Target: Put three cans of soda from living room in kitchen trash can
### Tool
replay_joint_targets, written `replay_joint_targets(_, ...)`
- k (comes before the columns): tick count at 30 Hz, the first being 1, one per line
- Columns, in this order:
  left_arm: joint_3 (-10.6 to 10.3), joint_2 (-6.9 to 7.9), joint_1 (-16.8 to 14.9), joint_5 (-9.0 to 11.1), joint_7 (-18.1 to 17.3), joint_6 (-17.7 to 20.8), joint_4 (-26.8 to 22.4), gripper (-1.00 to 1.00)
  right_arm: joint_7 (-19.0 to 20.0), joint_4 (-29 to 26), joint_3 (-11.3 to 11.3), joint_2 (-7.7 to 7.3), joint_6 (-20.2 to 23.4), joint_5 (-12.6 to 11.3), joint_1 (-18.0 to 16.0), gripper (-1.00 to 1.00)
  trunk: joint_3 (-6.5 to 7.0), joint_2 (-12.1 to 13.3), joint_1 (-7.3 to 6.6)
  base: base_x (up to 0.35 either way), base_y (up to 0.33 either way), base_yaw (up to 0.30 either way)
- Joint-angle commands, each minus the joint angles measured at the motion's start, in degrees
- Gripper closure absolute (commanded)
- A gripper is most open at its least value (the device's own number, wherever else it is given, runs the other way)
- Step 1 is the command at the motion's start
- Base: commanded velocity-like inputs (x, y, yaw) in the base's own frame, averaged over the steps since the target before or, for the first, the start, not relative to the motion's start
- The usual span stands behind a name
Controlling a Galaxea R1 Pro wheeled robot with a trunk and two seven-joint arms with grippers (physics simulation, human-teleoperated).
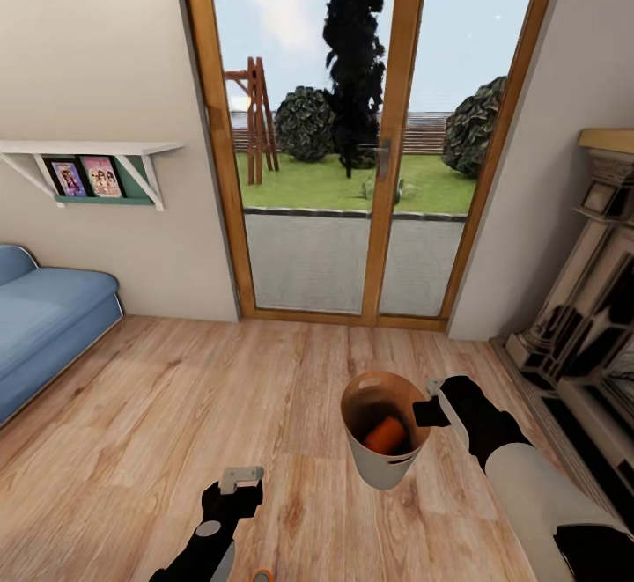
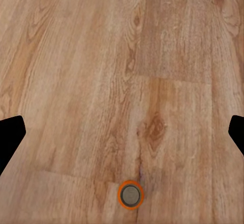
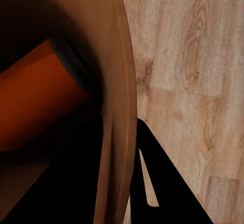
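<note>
In the head view my right gripper [image 1: 430,409] is shut on the rim of the tash can [image 1: 380,469], a pale bucket with an orange-brown inside. One orange can of soda [image 1: 386,435] lies tilted inside it, and the right wrist view shows that can [image 3: 35,107] behind the bucket's rim [image 3: 120,82]. My left gripper [image 1: 239,478] hangs open over the plank floor. A second orange can of soda [image 2: 130,195] stands upright on the floor below it, seen from above, and peeks in at the head view's lower edge [image 1: 262,575]. The dark blue can is out of view.
This is the living room. Wood-framed glass doors [image 1: 352,168] stand straight ahead. A blue sofa [image 1: 44,327] sits at the left under a wall shelf [image 1: 88,152], and the fireplace surround [image 1: 590,318] runs along the right.
</note>
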Motion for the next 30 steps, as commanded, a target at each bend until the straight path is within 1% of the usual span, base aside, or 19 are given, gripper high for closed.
replay_joint_targets(1,-0.01,0.00,0.00,0.00,0.00,0.00,0.01,-1.00,0.22,-0.03,-0.08,0.01,0.02,-0.80,-0.03,1.00,0.01,0.00,0.00,0.000,0.000,0.000)
replay_joint_targets(3,0.00,0.00,0.00,0.00,-0.01,0.00,0.01,-1.00,0.23,-0.03,-0.08,0.01,0.02,-0.80,-0.03,1.00,0.01,0.00,0.00,0.000,0.000,0.000)
replay_joint_targets(21,-0.03,0.00,0.00,0.00,-0.02,-0.01,0.10,-1.00,0.23,-0.03,-0.08,0.02,0.02,-0.80,-0.03,1.00,-3.23,-7.22,3.95,0.000,0.000,0.000)
replay_joint_targets(30,-0.03,0.00,0.01,0.00,-0.02,-0.05,0.17,-1.00,0.22,-0.03,-0.08,0.07,0.02,-0.89,-0.03,1.00,-5.43,-10.83,5.93,0.000,0.000,0.000)
